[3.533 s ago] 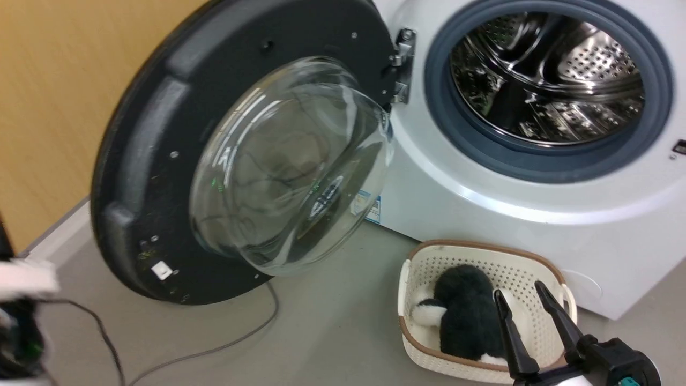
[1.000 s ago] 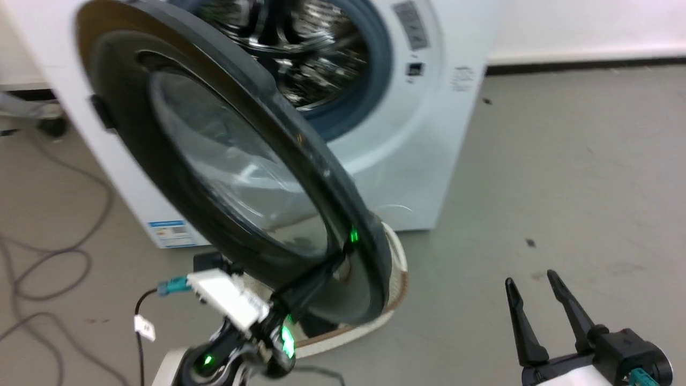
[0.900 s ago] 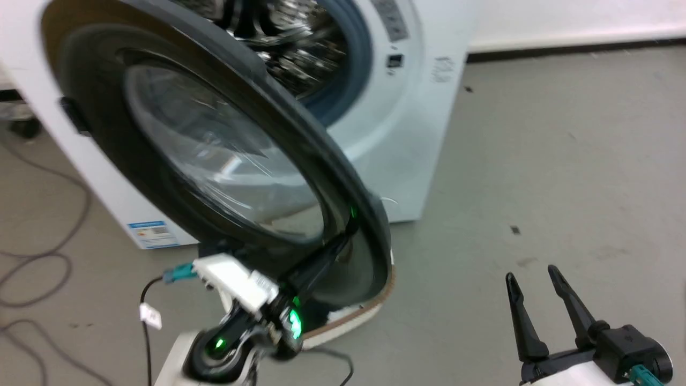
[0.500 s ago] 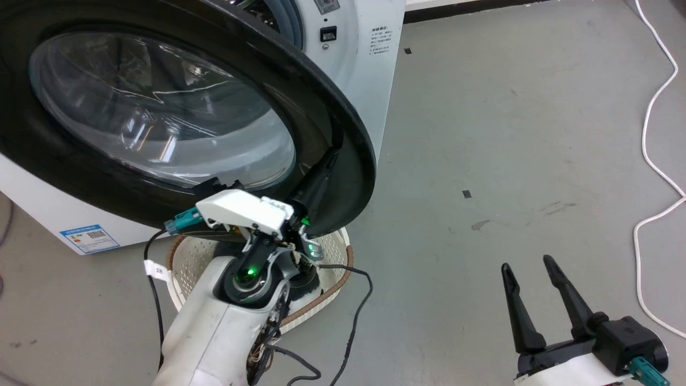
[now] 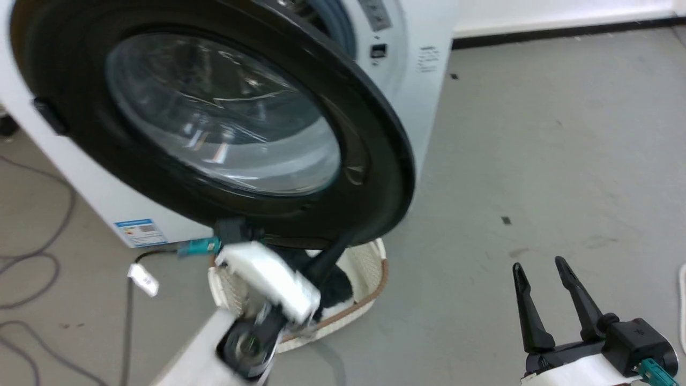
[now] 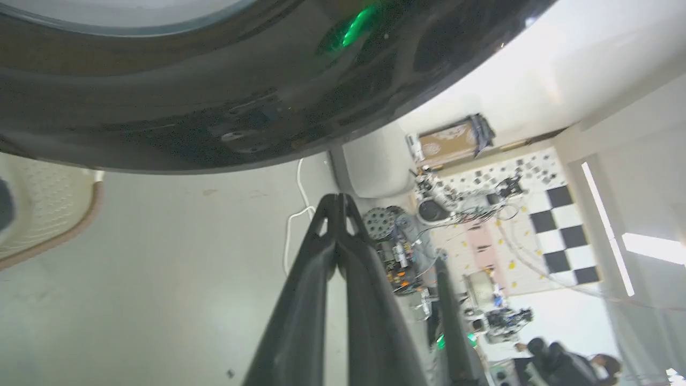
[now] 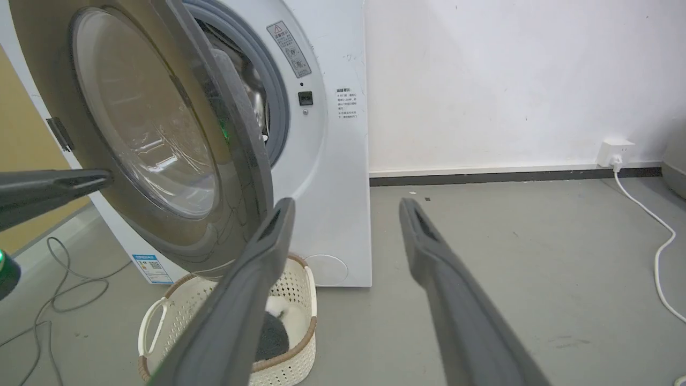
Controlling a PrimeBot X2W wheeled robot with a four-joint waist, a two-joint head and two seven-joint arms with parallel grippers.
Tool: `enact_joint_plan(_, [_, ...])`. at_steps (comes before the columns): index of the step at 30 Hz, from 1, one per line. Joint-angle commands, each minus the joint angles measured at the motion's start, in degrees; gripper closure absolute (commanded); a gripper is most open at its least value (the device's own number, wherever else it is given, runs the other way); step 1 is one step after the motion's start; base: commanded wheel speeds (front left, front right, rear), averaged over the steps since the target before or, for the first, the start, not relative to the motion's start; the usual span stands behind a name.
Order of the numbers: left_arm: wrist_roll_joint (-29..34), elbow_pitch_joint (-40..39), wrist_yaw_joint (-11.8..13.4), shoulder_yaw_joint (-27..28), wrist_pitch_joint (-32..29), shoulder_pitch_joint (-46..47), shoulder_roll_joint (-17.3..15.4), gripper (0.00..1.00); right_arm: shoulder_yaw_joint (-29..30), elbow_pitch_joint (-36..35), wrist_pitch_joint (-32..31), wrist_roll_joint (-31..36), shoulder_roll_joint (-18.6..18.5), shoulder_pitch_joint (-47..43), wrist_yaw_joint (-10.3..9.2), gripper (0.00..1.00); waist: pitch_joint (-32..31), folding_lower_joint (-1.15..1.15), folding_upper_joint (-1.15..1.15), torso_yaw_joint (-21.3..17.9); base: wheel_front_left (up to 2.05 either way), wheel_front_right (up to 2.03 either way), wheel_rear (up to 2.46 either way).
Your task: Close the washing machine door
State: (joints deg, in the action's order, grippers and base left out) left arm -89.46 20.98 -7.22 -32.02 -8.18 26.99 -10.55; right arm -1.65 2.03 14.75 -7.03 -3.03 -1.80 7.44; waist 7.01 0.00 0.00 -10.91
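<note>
Right now the left gripper [image 5: 347,240] is working with its two dark fingers pressed tight together, holding nothing, its tip up at the bottom rim of the washing machine door [image 5: 225,123]. Whether it is actually touching the rim I cannot tell. The right gripper [image 5: 538,264] is hanging spread wide and empty, well out from the washing machine [image 5: 420,107] over bare floor.

The door is standing partly swung out from the machine's front, with the drum opening showing behind its free edge. To my eye the push is going best if it is landing on the glossy face near the free edge, far from the hinge side, and pressing squarely toward the opening while following the door's arc. A closed tip on that slick curve could be sliding off. The cream basket [image 5: 376,258] is sitting on the floor at the machine's foot, under the door.

Being round, the door has no long axis; its disc is standing upright and angled off the machine's front, glossy side facing outward.
</note>
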Motion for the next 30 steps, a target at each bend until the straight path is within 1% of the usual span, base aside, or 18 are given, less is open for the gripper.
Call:
enact_joint_plan(1, [5.96,-2.28,-0.24,-2.78,1.61,-2.55,-3.94,1.0,0.0,-0.19,0.25,0.34,0.15,-0.7,0.05,0.0,-1.64,0.0,0.0,2.3,0.0,0.0,0.0])
enact_joint_plan(4, [17.42,-5.03,-0.25,-7.68,6.34,-4.91,-10.63,1.0,0.06,-0.13,0.25,0.43,0.15,-0.91,0.05,0.0,-2.83,0.0,0.0,4.07,0.0,0.0,0.0])
enact_joint_plan(7, [28.0,-5.88,-0.02,-9.6,14.1,-6.19,-15.87,1.0,0.25,-0.2,0.25,0.48,0.15,-1.29,0.05,0.0,-3.92,0.0,0.0,5.81,0.0,0.0,0.0])
enact_joint_plan(9, [33.05,-6.03,2.16,-8.77,19.64,-7.08,-17.84,1.0,0.33,-0.15,0.25,0.5,0.15,-1.61,0.05,0.0,-4.66,0.0,0.0,6.91,0.0,0.0,0.0])
enact_joint_plan(11, [35.92,-6.92,4.85,-6.11,22.26,-8.26,-18.55,1.0,0.38,-0.18,0.25,0.51,0.15,-1.99,0.05,0.0,-5.26,0.0,0.0,7.95,0.0,0.0,0.0])
enact_joint_plan(13, [38.66,-8.94,7.54,-2.27,23.03,-9.97,-18.55,1.0,0.37,-0.29,0.25,0.55,0.15,-2.39,0.05,0.0,-5.77,0.0,0.0,8.91,0.0,0.0,0.0])
enact_joint_plan(14, [40.28,-10.92,8.86,1.25,23.1,-11.01,-17.79,1.0,0.4,-0.38,0.25,0.57,0.15,-2.58,0.05,0.0,-5.95,0.0,0.0,9.38,0.0,0.0,0.0])
enact_joint_plan(16, [44.39,-15.57,10.75,8.94,23.14,-14.48,-15.15,1.0,0.4,-0.56,0.25,0.6,0.15,-2.83,0.05,0.0,-6.22,0.0,0.0,10.07,0.0,0.0,0.0])
enact_joint_plan(18, [49.15,-19.41,11.15,14.84,23.15,-19.11,-12.16,1.0,0.2,-0.62,0.25,0.71,0.15,-2.98,0.05,0.0,-6.4,0.0,0.0,10.45,0.0,0.0,0.0])
enact_joint_plan(21, [55.68,-22.36,10.36,19.85,23.16,-25.58,-7.86,1.0,-0.39,-0.43,0.25,1.42,0.15,-3.08,0.05,0.0,-6.66,0.0,0.0,10.84,0.0,0.0,0.0])
enact_joint_plan(22, [57.59,-22.51,9.84,20.56,23.16,-27.33,-6.77,0.84,-0.37,-0.4,0.25,1.41,0.15,-3.14,0.05,0.0,-6.75,0.0,0.0,11.01,0.0,0.0,0.0])
enact_joint_plan(24, [62.29,-22.81,8.6,21.18,23.16,-29.74,-5.27,0.0,-0.25,-0.39,0.25,1.36,0.15,-3.3,0.05,0.0,-6.94,0.0,0.0,11.34,0.0,0.0,0.0])
enact_joint_plan(25, [64.24,-22.66,8.05,21.25,23.17,-30.78,-4.47,0.0,-0.21,-0.38,0.25,1.33,0.15,-3.4,0.05,0.0,-7.08,0.0,0.0,11.49,0.0,0.0,0.0])
enact_joint_plan(28, [66.45,-21.99,6.66,22.6,23.17,-33.33,-1.07,0.0,-0.52,-0.24,0.25,1.19,0.15,-3.64,0.05,0.0,-7.53,0.0,0.0,11.86,0.0,0.0,0.0])
enact_joint_plan(29, [67.66,-21.85,6.13,22.98,23.17,-33.88,-0.51,0.0,-0.87,-0.23,0.25,1.06,0.15,-3.67,0.05,0.0,-7.63,0.0,0.0,11.97,0.0,0.0,0.0])
enact_joint_plan(30, [67.66,-21.85,6.13,22.98,23.17,-33.88,-0.51,0.0,-0.87,-0.23,0.25,1.06,0.15,-3.67,0.05,0.0,-7.63,0.0,0.0,11.97,0.0,0.0,0.0])
